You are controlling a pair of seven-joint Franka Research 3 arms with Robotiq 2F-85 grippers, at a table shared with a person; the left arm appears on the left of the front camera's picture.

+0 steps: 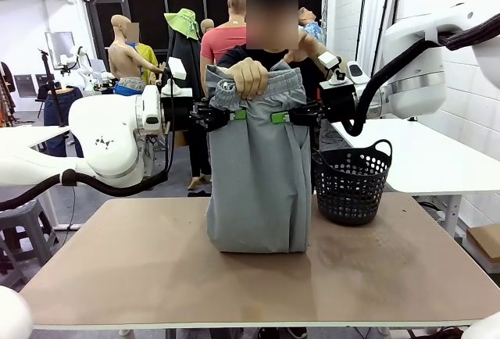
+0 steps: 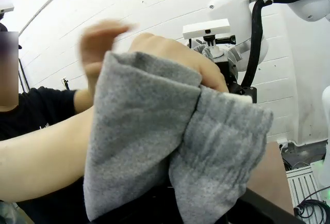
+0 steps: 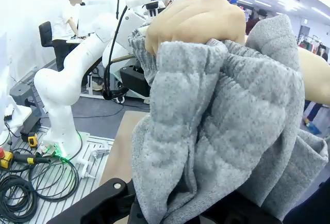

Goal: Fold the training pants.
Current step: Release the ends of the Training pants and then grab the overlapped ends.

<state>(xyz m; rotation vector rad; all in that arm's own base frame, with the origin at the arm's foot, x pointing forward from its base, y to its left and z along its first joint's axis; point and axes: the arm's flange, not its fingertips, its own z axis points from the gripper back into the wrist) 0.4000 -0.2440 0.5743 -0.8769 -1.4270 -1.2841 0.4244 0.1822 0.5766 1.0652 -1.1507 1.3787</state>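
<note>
- Nearest the lens in both wrist views is grey jersey: the training pants [image 1: 262, 175], bunched right over each camera's own fingers.
- Seen from the front, the pants hang upright in the centre of the frame. The gathered waistband is at the top and the lower end touches the table [image 1: 141, 269].
- Left gripper [image 1: 236, 114]: clamped on the left edge of the pants, just below the waistband.
- Right gripper [image 1: 281, 117]: clamped the same way on the right edge, level with the other.
- A person's hand [image 1: 250, 78] grips the waistband from above, between the two grippers.
- Step in hand, as I judge it: the pants are held up and spread, so this looks like the set-up for a fold, with one crosswise fold already made.
- The next move likely calls for both grippers to let go while the person's hand keeps hold.
- The basket [image 1: 351, 181] stands on the table just beside the right edge of the pants and could snag the cloth.
- Count:
  - one pair of pants
  - two grippers, both holding it
  - one black mesh basket
  - one table
  - one hand clearly on the waistband in the front view
  - a second, blurred hand in the upper left of the left wrist view
</note>
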